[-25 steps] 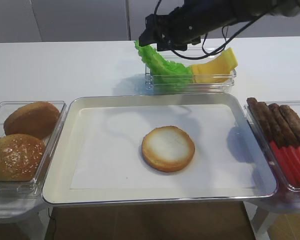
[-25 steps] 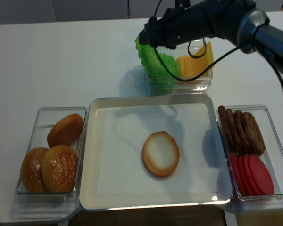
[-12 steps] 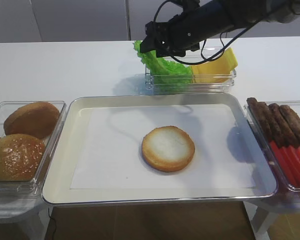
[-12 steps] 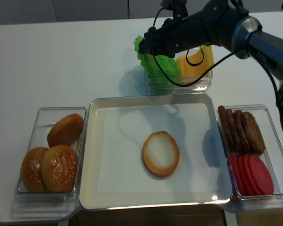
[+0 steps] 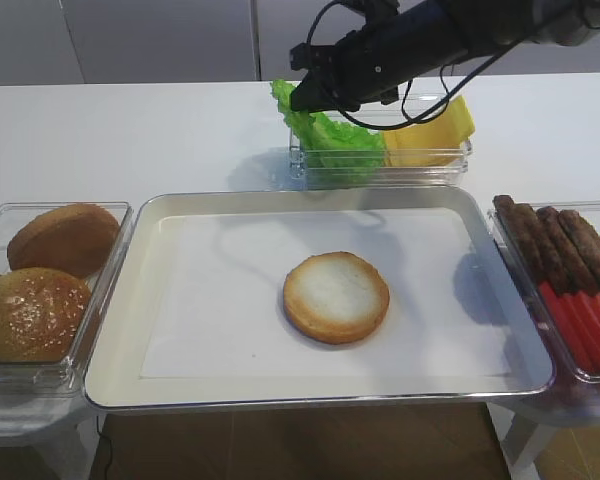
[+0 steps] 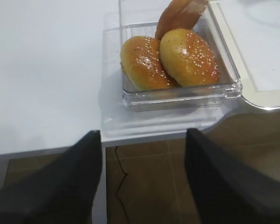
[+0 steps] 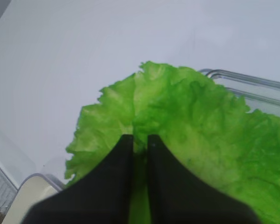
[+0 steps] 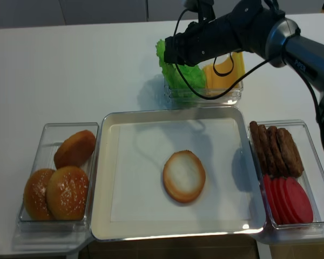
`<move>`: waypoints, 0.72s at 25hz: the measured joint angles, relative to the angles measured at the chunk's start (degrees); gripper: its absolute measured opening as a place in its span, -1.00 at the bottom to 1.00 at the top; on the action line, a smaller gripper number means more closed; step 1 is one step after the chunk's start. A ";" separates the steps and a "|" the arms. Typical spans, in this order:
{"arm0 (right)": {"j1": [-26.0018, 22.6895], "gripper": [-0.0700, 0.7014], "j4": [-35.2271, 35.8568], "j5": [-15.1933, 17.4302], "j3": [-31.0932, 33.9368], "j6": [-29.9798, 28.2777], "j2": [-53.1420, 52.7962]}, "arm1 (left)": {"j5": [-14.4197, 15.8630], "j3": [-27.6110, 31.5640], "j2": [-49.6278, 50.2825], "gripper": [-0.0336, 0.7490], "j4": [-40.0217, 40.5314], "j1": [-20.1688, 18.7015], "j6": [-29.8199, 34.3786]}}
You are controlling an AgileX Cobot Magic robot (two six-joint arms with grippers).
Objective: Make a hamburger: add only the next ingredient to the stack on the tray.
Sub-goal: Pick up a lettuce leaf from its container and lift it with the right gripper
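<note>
A: Lettuce leaf [image 7: 177, 126] — thin, floppy, v. light, frilly edges tear easy. Right gripper [image 7: 140, 142] has its two dark fingers nearly together w/ the leaf's pale midrib pinched between them, per wrist view. That rib looks like the stiffest bit, so prob. the best place to hold; the ruffles would likely just fold or rip.

B: Where's the leaf sitting?

A: Back tub [image 5: 380, 165], left half, sticking up over the rim; yellow cheese slices [image 5: 430, 135] right beside it in the same tub. Leaf's lower part is in w/ the rest of the green, so can't tell if it's one leaf or several stuck together. Could drag a second one out, I'd guess.

B: Target?

A: Bun bottom [image 5: 337, 297] lies flat mid-tray [image 5: 130, 300] on the white liner, nothing on it yet. Well apart from the tub.

B: What can't you see?

A: From above, the arm's dark body covers the fingertips and the pinch point, so only the wrist cam shows the grip. How deep the fingers bite: hidden. Left gripper [image 6: 142, 182]: just two dark blurred fingers spread wide at frame bottom, holding nothing, near the sesame buns [image 6: 170, 60] in their tub. Patties [image 5: 560, 245] and red slices [image 5: 585, 325] partly cut off at right edge.
</note>
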 joint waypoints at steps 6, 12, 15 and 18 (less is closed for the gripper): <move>0.00 -0.71 -2.05 0.50 0.00 0.28 -0.59 | 0.00 0.00 0.00 0.16 0.00 0.00 0.00; 0.00 -0.72 -8.26 0.92 0.00 4.36 -2.69 | 0.00 0.00 0.00 0.16 0.00 0.00 0.00; 0.00 -0.72 -9.71 1.11 0.00 5.46 -3.69 | 0.00 0.00 0.00 0.16 0.00 0.00 0.00; 0.00 -0.72 -10.24 1.34 0.00 5.99 -4.90 | 0.00 0.00 0.00 0.16 0.00 0.00 0.00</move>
